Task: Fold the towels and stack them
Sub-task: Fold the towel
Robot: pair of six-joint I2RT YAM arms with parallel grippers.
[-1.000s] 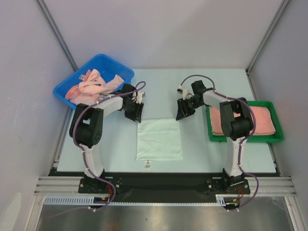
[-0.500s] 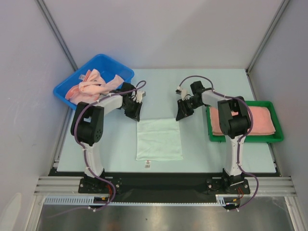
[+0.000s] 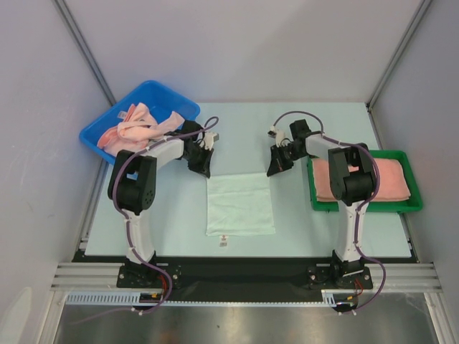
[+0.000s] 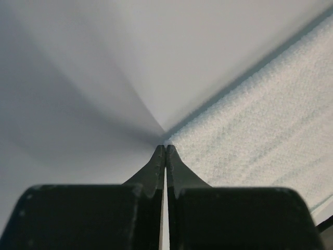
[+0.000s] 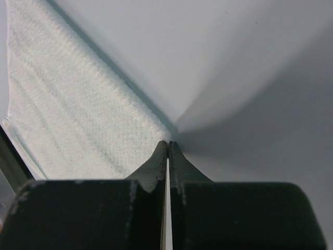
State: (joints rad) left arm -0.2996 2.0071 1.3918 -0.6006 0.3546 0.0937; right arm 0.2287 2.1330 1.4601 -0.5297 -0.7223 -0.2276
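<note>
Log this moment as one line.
stage: grasp for fold | left gripper: shut on white towel far-left corner | right gripper: shut on far-right corner | green tray: folded pink towels

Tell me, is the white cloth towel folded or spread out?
Spread out. The white cloth towel lies flat as one rectangle; the left gripper and right gripper pinch its far corners.

Blocked at 10 o'clock of the white towel by the blue bin, at 3 o'clock by the green tray. Open at 12 o'clock over bare table, between the left arm and the right arm.
</note>
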